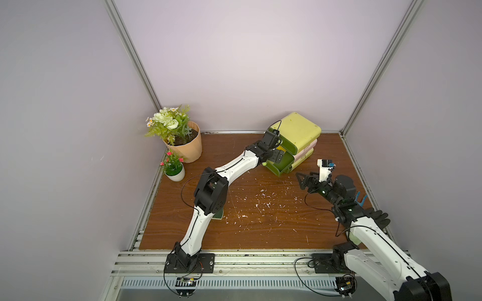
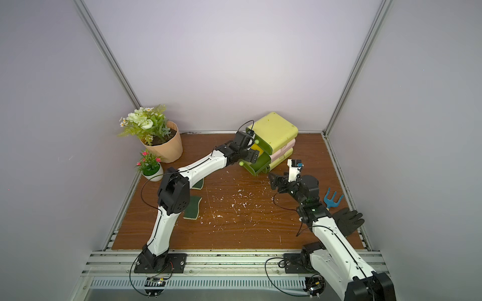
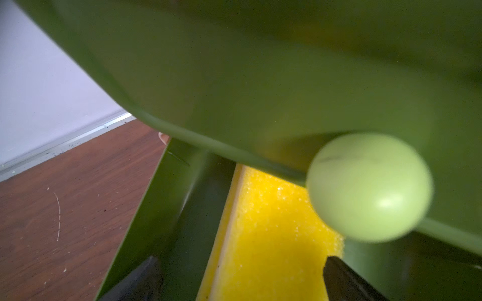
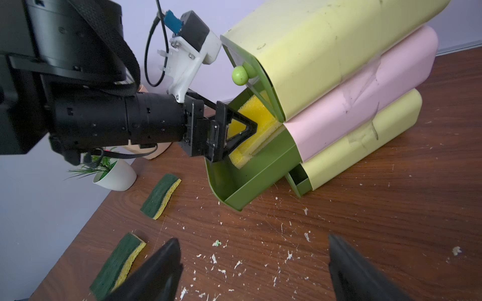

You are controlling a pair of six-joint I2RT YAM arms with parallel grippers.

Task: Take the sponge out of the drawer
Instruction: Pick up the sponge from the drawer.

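**Fig. — L and R arms at a stacked drawer unit.** The left gripper (image 4: 243, 125) is reached into the olive-green plastic middle drawer (image 4: 260, 172), which stands open. Its jaws are spread wide and nothing is gripped. The bright yellow foam sponge (image 4: 249, 110) is lodged in that drawer, between the L fingers (image 3: 347, 281). In the left wrist view one finger is shown at the sponge's edge, the other apart from it, beside the drawer wall. Just above the L tool sits the pale green round knob (image 3: 369, 187) of the top drawer. The three-tier pastel plastic drawer unit (image 4: 339, 65), yellow-green over pink over yellow-green, lies ahead of both tools. The right gripper (image 4: 252, 242) is held open and empty over the brown wood-grain table (image 4: 365, 234), w/ the open drawer ahead of it and well apart. Two flat green-and-yellow scouring pads (image 4: 160, 196) are laid on the table below the L arm, off to one side of the R tool. White crumbs (image 4: 288, 256) are scattered beneath the R fingers.
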